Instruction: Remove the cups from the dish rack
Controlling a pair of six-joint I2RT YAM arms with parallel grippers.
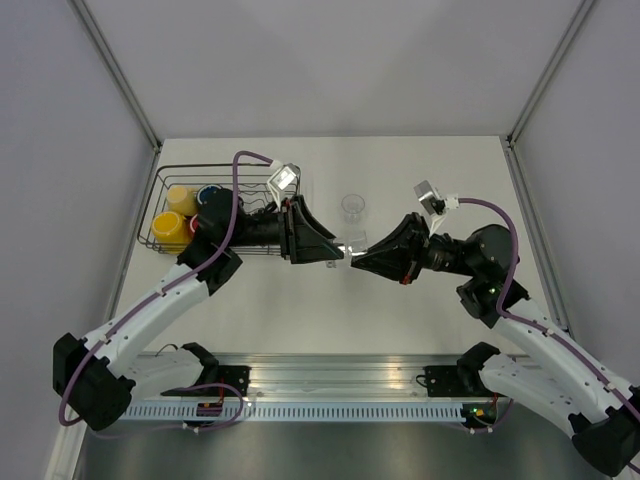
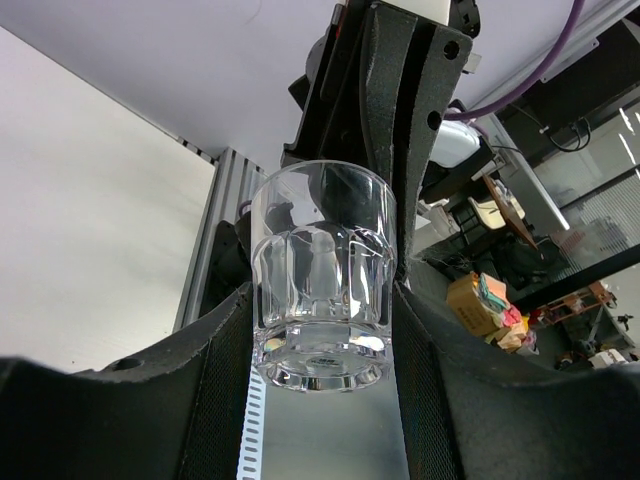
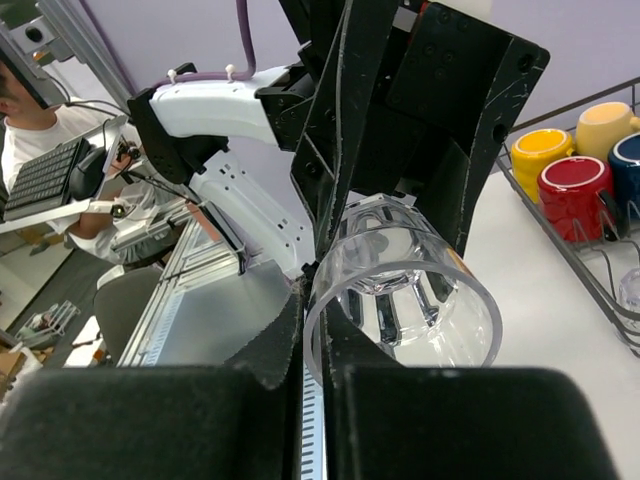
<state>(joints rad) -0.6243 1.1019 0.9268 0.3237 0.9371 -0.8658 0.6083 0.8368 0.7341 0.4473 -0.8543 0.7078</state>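
- Right of the dish rack (image 1: 200, 167), a clear tumbler (image 2: 322, 290) lies sideways between both grippers.
- On the rack side, the left gripper (image 1: 335, 250) clamps the tumbler's lower walls.
- Opposite, the right gripper (image 1: 357, 257) is narrow, pinching the tumbler's rim wall.
- Also right of the rack, a second tumbler (image 1: 352, 207) stands upright on the table (image 1: 450, 170).
- Inside the rack, at its left end, sit the red mug (image 3: 572, 190), blue mug (image 3: 625, 165), bright yellow mug (image 3: 540, 155) and pale yellow mug (image 3: 603, 125).

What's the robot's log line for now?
handover midair | left gripper: holds clear tumbler | right gripper: pinches its rim | dish rack: four mugs
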